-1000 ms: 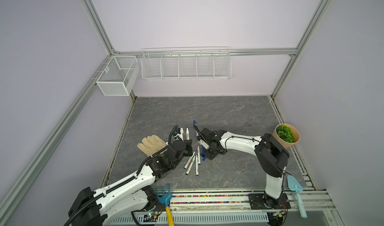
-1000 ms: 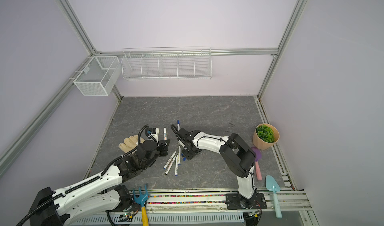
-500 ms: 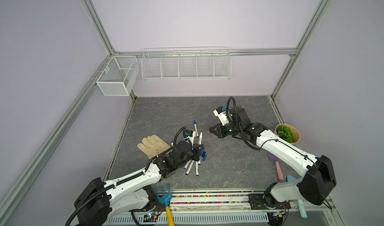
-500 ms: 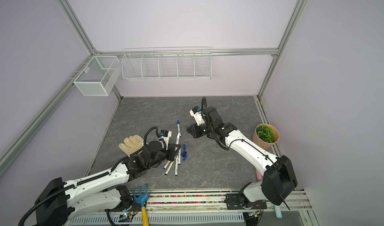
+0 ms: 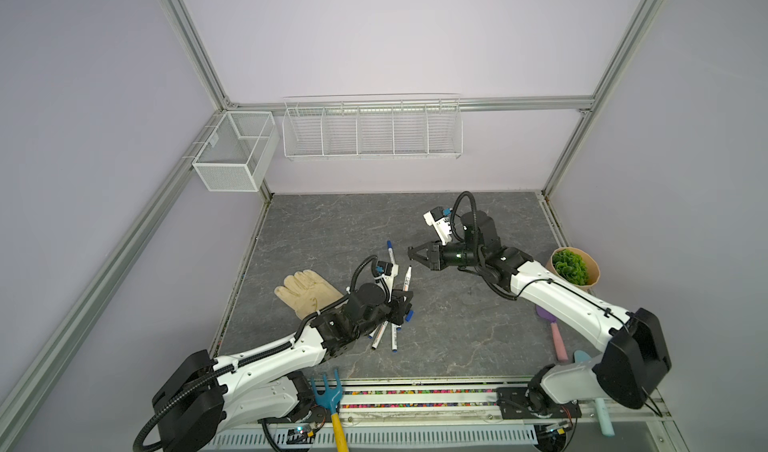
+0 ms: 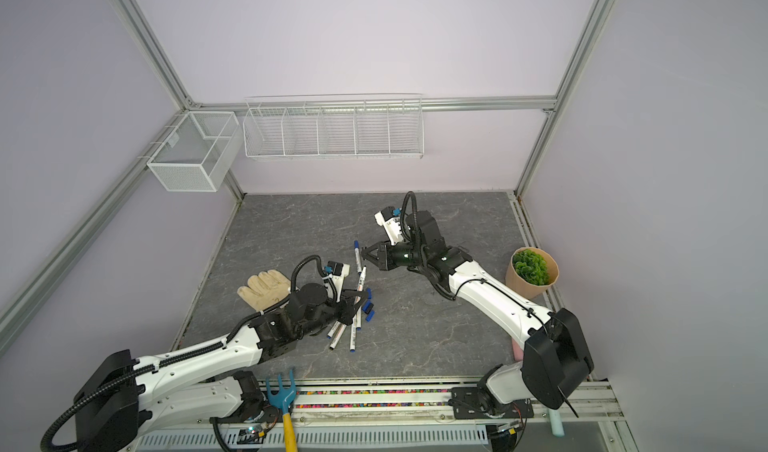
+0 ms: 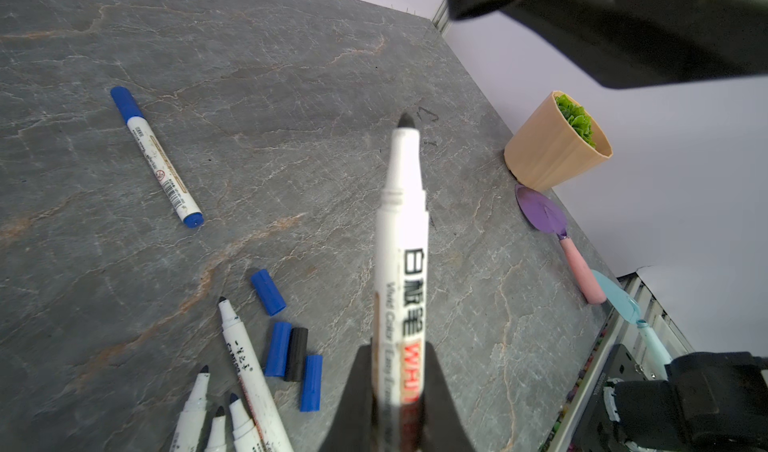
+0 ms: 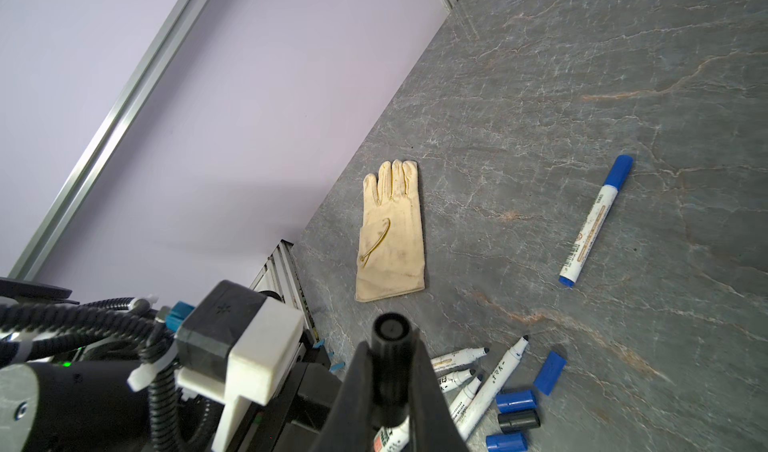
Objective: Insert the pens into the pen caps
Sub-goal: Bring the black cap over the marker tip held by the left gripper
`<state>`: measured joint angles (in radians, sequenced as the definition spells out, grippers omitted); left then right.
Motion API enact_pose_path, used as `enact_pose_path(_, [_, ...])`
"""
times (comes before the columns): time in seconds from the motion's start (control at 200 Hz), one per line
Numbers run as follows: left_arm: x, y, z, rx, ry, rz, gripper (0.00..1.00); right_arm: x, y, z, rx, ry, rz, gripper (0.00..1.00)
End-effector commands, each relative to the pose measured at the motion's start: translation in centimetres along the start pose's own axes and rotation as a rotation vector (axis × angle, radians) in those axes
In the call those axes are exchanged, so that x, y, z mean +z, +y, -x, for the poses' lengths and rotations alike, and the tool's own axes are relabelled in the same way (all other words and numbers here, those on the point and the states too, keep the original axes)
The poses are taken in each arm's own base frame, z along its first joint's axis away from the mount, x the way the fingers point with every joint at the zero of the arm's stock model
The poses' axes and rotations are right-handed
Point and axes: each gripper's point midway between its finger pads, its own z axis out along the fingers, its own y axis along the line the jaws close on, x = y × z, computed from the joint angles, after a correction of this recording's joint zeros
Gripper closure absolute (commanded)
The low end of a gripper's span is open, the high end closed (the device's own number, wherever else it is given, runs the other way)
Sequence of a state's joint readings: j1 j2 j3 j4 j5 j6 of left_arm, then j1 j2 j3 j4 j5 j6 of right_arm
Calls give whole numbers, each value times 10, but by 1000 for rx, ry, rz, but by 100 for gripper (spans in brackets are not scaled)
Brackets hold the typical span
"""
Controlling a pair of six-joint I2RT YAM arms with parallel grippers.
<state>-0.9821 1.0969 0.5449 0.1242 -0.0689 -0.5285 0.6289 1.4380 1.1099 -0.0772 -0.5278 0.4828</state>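
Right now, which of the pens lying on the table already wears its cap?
The lone pen lying apart from the rest: a blue cap covers its tip. The piled pens show bare dark tips.

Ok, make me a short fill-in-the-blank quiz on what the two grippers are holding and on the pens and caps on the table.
The pen in the left gripper has a ____ tip.
The right gripper is shut on a ____ pen cap.
The capped pen, lying apart from the others, is capped in ____.
Of the loose caps on the table, three are blue and ____ is black.
Missing words: black; black; blue; one.
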Motion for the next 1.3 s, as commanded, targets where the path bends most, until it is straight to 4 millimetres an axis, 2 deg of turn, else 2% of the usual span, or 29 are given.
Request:
enact_pose_path(0.0, [-4,-12,14,17,-43,-39,100,6,-10,-8,31,27,-15,89])
enact_pose_path(0.505, [-1,-14,17,19,-51,-41,100,6,-18,-24,26,87,-42,89])
enact_pose_path(0.74, [3,-15,19,12,-55,-42,100,6,-8,-27,7,102,0,89])
enact_pose_path(0.855, [3,-17,30,-6,-104,-47,100,0,2,-32,-4,130,41,89])
enact_pose_path(1.024, [-7,-25,58,-15,-208,-60,100,-10,15,-43,12,166,105,89])
enact_pose_path(1.114, [-16,-31,77,-26,-279,-73,100,-18,25,-41,8,154,145,89])
enact_pose_path(1.294, [-34,-45,113,-8,-402,-100,100,-36,58,-33,-39,126,276,87])
